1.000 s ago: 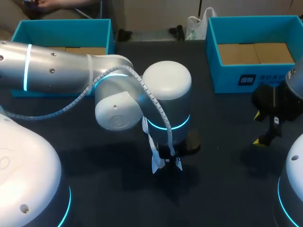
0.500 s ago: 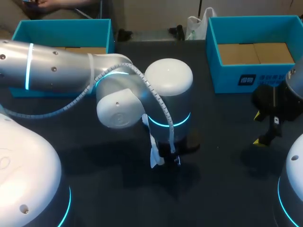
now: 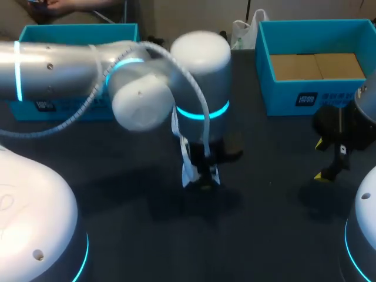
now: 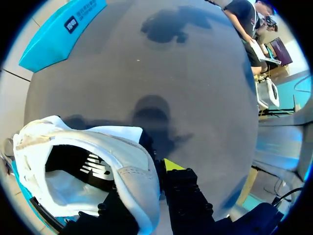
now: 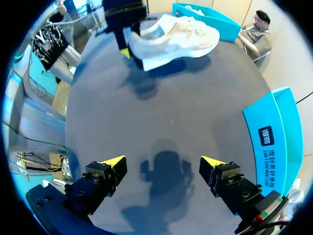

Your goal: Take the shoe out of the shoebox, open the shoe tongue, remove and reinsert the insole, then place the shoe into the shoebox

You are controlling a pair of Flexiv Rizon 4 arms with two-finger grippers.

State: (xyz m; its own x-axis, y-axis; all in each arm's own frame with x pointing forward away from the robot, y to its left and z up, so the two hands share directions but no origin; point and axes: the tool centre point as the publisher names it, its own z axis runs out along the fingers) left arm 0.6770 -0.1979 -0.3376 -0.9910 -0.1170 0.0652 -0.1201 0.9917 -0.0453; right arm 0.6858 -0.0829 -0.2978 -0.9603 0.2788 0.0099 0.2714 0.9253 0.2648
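A white shoe [image 4: 98, 166] hangs from my left gripper [image 4: 152, 177], which is shut on the rim of its heel opening, one finger inside and one outside. The right wrist view shows the shoe [image 5: 171, 34] held just above the dark table with its shadow under it, the left gripper [image 5: 128, 49] at its heel. From the head view my left arm covers most of the shoe [image 3: 189, 170]. My right gripper [image 5: 163, 161] stands open and empty over bare table at the right side [image 3: 320, 160].
One open blue shoebox [image 3: 76, 32] stands at the back left, and a second blue shoebox [image 3: 317, 59] at the back right, close to my right gripper. The dark table [image 3: 264, 205] lies between both arms.
My left gripper has shut on the shoe's heel rim, and the left arm has moved toward the back of the table with the shoe. The right arm has kept still.
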